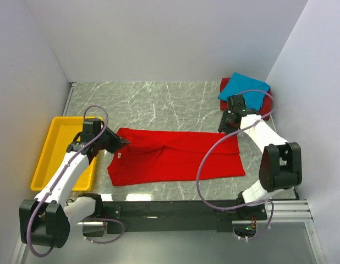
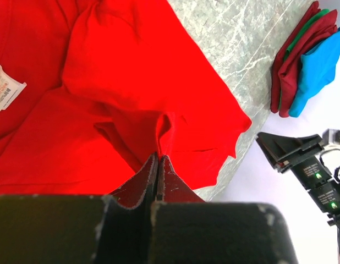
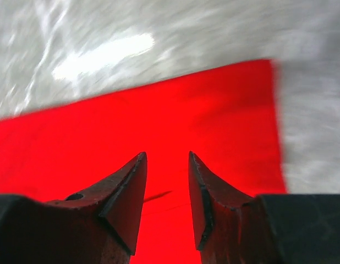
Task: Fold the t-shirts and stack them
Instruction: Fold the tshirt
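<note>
Red shirt (image 1: pixel 175 157): spread across the middle of the bench (image 1: pixel 159 104).
Left end effector (image 2: pixel 158 165): clamped on a fold at the shirt's 10 o'clock edge.
Right end effector (image 3: pixel 167 181): jaws apart, over its 2 o'clock corner.
Blue shirt (image 1: pixel 244 91): folded, bench's 1 o'clock corner.

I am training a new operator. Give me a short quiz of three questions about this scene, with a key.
1. True or false: the left gripper is shut on the red shirt.
2. The right gripper is: A open; B shut on cloth; C out of view.
3. Fill in: the top shirt of the folded pile is ___.
Key: 1 true; 2 A; 3 blue.
</note>
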Controlling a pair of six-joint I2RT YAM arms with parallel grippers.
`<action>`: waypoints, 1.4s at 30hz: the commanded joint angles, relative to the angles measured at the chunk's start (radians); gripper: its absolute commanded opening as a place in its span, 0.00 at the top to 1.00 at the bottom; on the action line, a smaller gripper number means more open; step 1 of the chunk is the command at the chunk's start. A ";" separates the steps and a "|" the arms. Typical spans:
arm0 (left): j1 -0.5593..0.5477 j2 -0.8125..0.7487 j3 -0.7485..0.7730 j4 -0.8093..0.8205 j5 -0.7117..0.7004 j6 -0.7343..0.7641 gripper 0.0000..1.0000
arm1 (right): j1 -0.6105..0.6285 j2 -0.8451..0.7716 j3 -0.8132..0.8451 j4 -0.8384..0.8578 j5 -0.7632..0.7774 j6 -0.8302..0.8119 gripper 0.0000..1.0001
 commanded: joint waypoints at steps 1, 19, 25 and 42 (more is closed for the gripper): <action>-0.002 0.000 0.017 0.055 0.016 -0.016 1.00 | 0.065 0.014 0.033 0.075 -0.238 -0.079 0.57; 0.007 0.379 0.204 0.280 -0.129 0.024 1.00 | 0.209 0.080 0.073 0.091 -0.262 -0.093 0.58; 0.008 0.380 0.194 0.280 -0.200 0.020 0.84 | 0.216 0.097 0.081 0.087 -0.273 -0.099 0.58; -0.102 0.359 0.129 0.165 -0.188 0.170 0.60 | 0.242 0.127 0.107 0.086 -0.297 -0.105 0.58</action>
